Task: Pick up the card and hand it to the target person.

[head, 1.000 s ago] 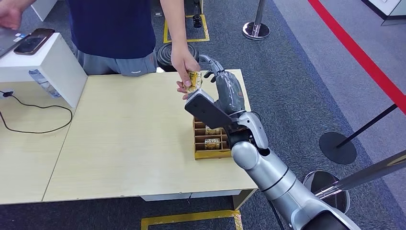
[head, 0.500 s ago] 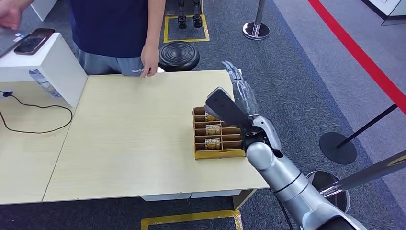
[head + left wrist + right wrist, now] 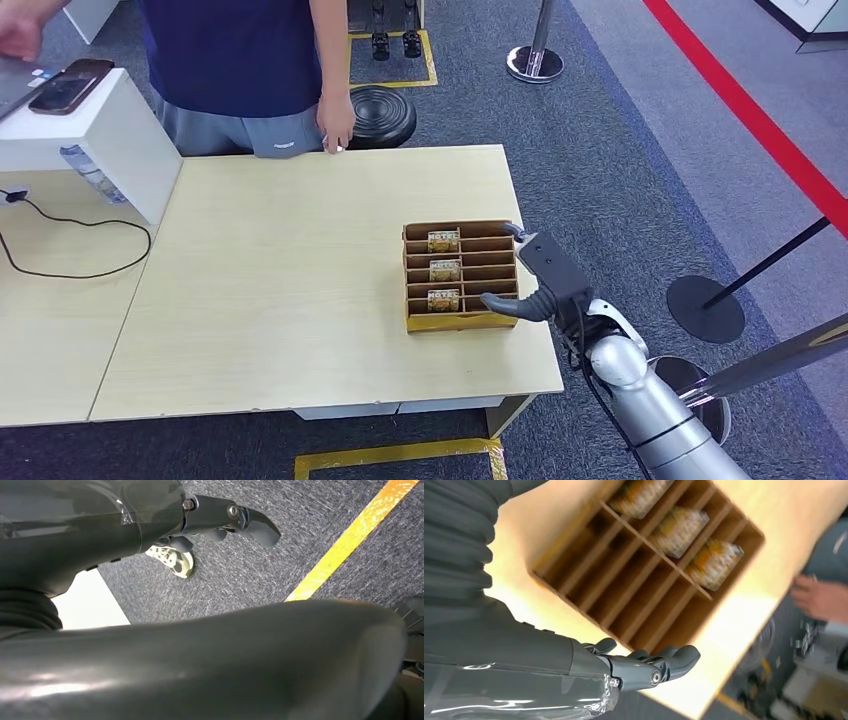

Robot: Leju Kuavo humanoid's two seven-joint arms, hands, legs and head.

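A brown divided box [image 3: 460, 322] stands near the right end of the wooden table [image 3: 270, 300]. Three yellow-patterned cards [image 3: 443, 240] sit upright in its left slots, seen closer as cards [image 3: 679, 525] inside the box [image 3: 574, 592]. My right hand [image 3: 520, 290] hangs just off the box's right side, its fingers [image 3: 659, 667] spread and holding nothing. The person [image 3: 240, 60] stands at the far edge, and the person's hand [image 3: 335, 125] hangs at the table's rim. I cannot tell if it holds a card. My left hand [image 3: 225, 520] hangs over the carpet, empty.
A white block [image 3: 90, 130] with phones on top sits at the far left, and a black cable [image 3: 80, 230] trails beside it. A black stool [image 3: 372, 115] stands behind the table. Stanchion bases [image 3: 705, 308] stand on the carpet to the right.
A second ago the person took a card from my raised right hand. The person's arm pulled back to the far edge, and my right hand dropped beside the box, empty.
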